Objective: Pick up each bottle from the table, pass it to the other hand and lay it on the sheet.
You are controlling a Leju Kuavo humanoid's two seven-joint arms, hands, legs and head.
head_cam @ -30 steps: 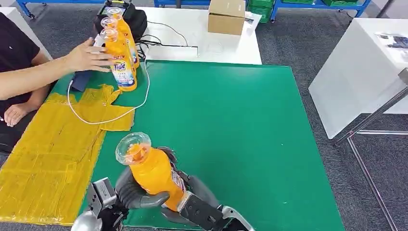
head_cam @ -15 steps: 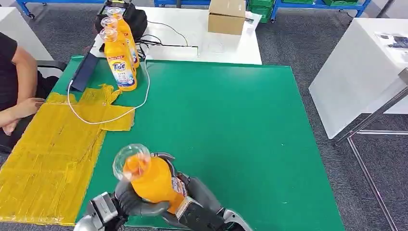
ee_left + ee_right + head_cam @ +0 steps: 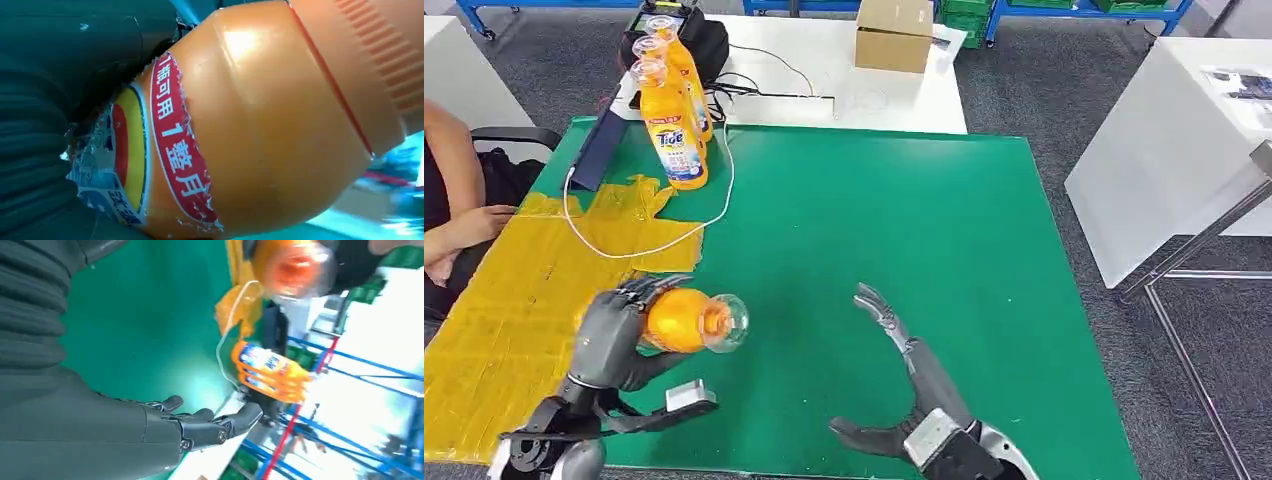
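Left wrist view: orange bottle, torn red label.

Orange bottles: four in total. One bottle is in the left robot hand; three standing bottles are grouped at the far left of the counter. Robot hands: two; the right robot hand holds nothing. Yellow sheet: one. Cardboard box: one. White cable: one.
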